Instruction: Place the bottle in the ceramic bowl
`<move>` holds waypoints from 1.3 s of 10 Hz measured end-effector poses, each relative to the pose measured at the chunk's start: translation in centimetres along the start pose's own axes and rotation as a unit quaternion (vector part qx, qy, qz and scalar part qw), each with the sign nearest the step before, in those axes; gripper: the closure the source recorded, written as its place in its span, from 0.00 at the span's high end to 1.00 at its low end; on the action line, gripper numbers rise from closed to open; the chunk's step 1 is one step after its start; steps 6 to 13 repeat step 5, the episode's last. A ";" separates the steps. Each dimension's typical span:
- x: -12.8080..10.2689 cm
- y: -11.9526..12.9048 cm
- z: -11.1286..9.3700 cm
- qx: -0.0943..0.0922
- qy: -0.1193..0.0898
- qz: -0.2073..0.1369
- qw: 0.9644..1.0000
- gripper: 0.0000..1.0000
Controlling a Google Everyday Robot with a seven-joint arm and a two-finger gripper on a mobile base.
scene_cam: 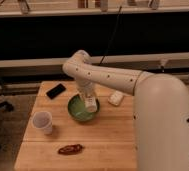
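Gripper [89,96] low over green ceramic bowl [74,112]. Pale block over bowl is part of gripper. Gripper open or closed on something: cannot tell. Delivery looks nearly done. Left: lift clear. White paper cup [42,121] well apart from gripper.

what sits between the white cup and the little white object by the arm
The green ceramic bowl lies between them, with the gripper at its right half; the camera view shows this.
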 end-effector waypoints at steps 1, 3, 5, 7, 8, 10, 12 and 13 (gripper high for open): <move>0.0 0.1 -0.1 -0.001 -0.001 -0.004 1.000 0.80; -0.1 -0.1 -0.2 -0.001 -0.003 -0.013 1.000 0.80; 0.0 -0.4 -0.4 0.001 -0.005 -0.021 1.000 0.80; 0.0 -0.4 -0.4 0.001 -0.005 -0.021 1.000 0.80; 0.0 -0.4 -0.4 0.001 -0.005 -0.021 1.000 0.80; 0.0 -0.4 -0.4 0.001 -0.005 -0.021 1.000 0.80; 0.0 -0.4 -0.4 0.001 -0.005 -0.021 1.000 0.80; 0.0 -0.4 -0.4 0.001 -0.005 -0.021 1.000 0.80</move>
